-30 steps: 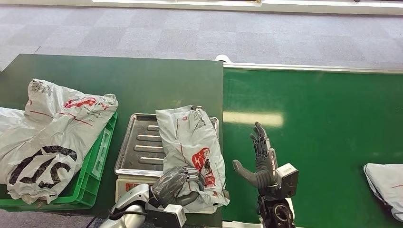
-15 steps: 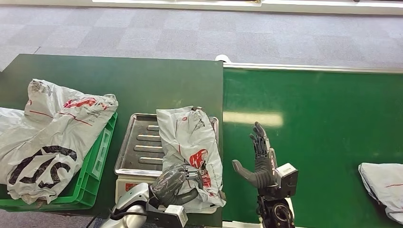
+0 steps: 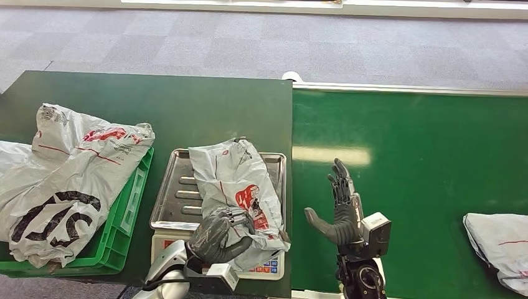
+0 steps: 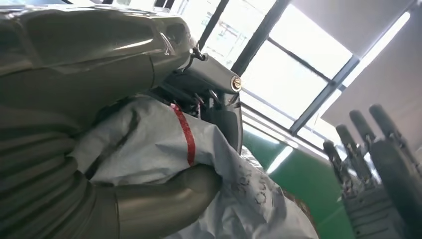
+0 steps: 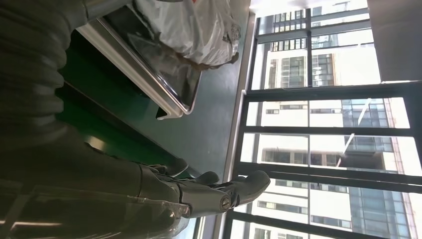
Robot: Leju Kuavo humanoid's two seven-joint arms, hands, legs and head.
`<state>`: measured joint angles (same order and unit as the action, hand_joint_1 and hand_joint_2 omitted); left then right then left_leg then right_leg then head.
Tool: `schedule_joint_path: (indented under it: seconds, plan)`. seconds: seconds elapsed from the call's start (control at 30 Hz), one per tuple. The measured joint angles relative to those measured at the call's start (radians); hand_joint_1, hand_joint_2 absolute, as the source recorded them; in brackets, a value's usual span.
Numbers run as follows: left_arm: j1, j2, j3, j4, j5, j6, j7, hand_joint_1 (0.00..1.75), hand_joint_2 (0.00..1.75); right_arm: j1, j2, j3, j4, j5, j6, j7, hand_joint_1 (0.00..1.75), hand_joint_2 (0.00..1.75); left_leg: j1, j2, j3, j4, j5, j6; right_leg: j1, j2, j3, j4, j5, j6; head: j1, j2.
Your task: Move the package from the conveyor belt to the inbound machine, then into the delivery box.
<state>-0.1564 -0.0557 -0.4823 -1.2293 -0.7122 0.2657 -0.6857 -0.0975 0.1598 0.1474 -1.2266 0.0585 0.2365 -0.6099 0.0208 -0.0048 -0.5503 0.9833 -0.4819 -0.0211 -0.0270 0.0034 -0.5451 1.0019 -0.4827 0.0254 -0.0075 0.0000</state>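
1. Head view: left hand [image 3: 215, 233] grips the grey plastic package with red print [image 3: 236, 196], lying on the steel scale tray [image 3: 177, 190] at 7 o'clock. Right hand [image 3: 339, 215] empty, fingers spread, over the green conveyor belt [image 3: 423, 162].
2. Left wrist view: fingers [image 4: 164, 199] clamp the package [image 4: 149, 149].
3. Right wrist view: fingers [image 5: 234, 191] apart, holding nothing.

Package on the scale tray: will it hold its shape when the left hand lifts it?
Probably not. The package is a wrinkled poly bag, so it likely sags around the left hand. Its film looks glossy, maybe slippery. It bunches easily, so probably light.
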Motion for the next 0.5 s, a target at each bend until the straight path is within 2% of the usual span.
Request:
schedule_joint_path:
  seconds: [0.27, 0.47, 0.5]
  plan:
    - [0.021, 0.012, 0.007, -0.102, 0.174, 0.201, -0.013, 1.75, 1.75, -0.016, 0.000, 0.000, 0.009, -0.011, -0.008, 0.000, 0.00, 1.75, 0.000, 0.000, 0.000, 0.000, 0.000, 0.000, 0.000, 0.000, 0.000, 0.000, 0.000, 0.000, 0.000, 0.000]
    - [0.022, 0.027, 0.007, -0.154, 0.197, 0.228, -0.013, 1.75, 1.75, -0.020, 0.001, 0.000, 0.012, -0.013, -0.009, 0.000, 0.00, 1.75, 0.000, 0.000, 0.000, 0.000, 0.000, 0.000, 0.000, 0.000, 0.000, 0.000, 0.000, 0.000, 0.000, 0.000]
    - [0.022, 0.029, 0.007, -0.158, 0.198, 0.229, -0.013, 1.75, 1.31, -0.020, 0.001, 0.000, 0.013, -0.013, -0.009, 0.000, 0.00, 1.75, 0.000, 0.000, 0.000, 0.000, 0.000, 0.000, 0.000, 0.000, 0.000, 0.000, 0.000, 0.000, 0.000, 0.000]
